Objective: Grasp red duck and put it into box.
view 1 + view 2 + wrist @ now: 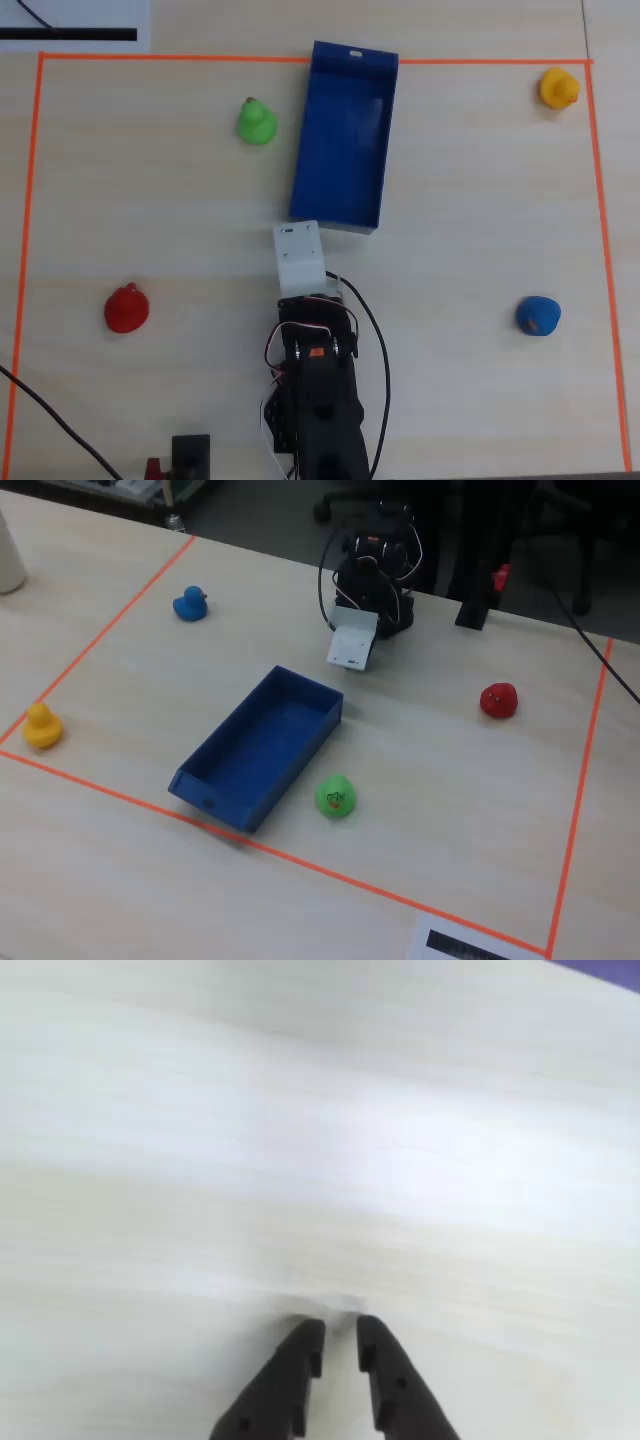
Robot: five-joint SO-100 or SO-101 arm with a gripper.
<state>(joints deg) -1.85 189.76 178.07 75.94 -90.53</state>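
The red duck [126, 308] sits on the pale wooden table at the lower left in the overhead view and at the right in the fixed view [498, 700]. The deep-blue open box [345, 150] lies empty in the upper middle, also seen in the fixed view [262, 742]. My gripper [341, 1330] shows in the wrist view as two black fingertips nearly together over bare table, with nothing between them. In the overhead view the arm [315, 380] is folded just below the box's near short wall, far to the right of the red duck.
A green duck [257, 122] sits left of the box. A yellow duck [558, 88] is at the top right and a blue duck [538, 315] at the right. Orange tape [25, 250] frames the work area. Cables run beside the arm's base.
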